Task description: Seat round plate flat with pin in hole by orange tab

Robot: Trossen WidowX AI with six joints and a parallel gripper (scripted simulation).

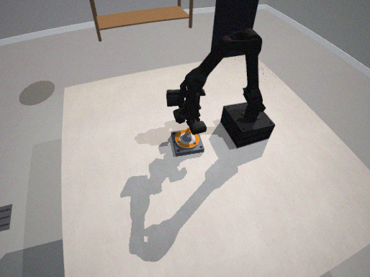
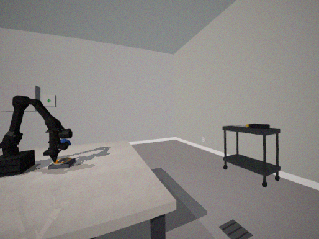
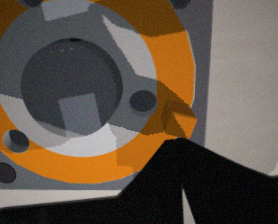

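The plate, with its orange ring [image 1: 196,142] [image 2: 66,160] [image 3: 175,60] and pale inner part, sits around the grey post [image 1: 186,137] [image 3: 70,85] on the dark grey base [image 1: 188,153] [image 2: 62,166] [image 3: 203,85]. Its orange tab [image 3: 186,123] points to the lower right in the wrist view, beside a dark round hole [image 3: 143,101]. A second round opening [image 3: 16,141] shows at the plate's lower left. The pin cannot be clearly made out. My gripper [image 2: 55,161] [image 3: 175,148] is shut and empty, its tips low beside the tab; contact cannot be told.
The arm's black mount [image 1: 248,124] [image 2: 18,163] stands on the pale table [image 1: 288,196] [image 2: 102,197] near the base. A blue round object [image 2: 65,142] shows behind the arm. A dark cart [image 2: 251,130] and a wooden shelf [image 1: 144,16] stand away from the table.
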